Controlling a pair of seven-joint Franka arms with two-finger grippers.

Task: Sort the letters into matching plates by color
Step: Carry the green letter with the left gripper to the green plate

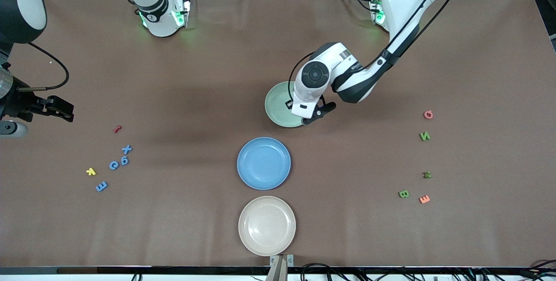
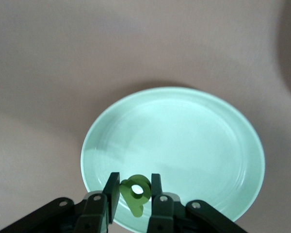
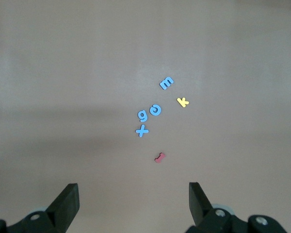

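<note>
Seen from the front, the left tool (image 1: 319,114) hangs over the mint green plate (image 1: 278,103). The blue plate (image 1: 263,163) and beige plate (image 1: 266,225) lie nearer the camera. Blue letters (image 1: 114,164) cluster toward the right arm's end of the worktop (image 1: 195,77), green letters (image 1: 425,136) toward the left arm's. The right tool (image 1: 61,111) waits.

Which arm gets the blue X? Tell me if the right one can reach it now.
Probably yes. The right gripper hangs open above the table by the blue X, with nothing over that letter. The blue g lies close beside it.
</note>
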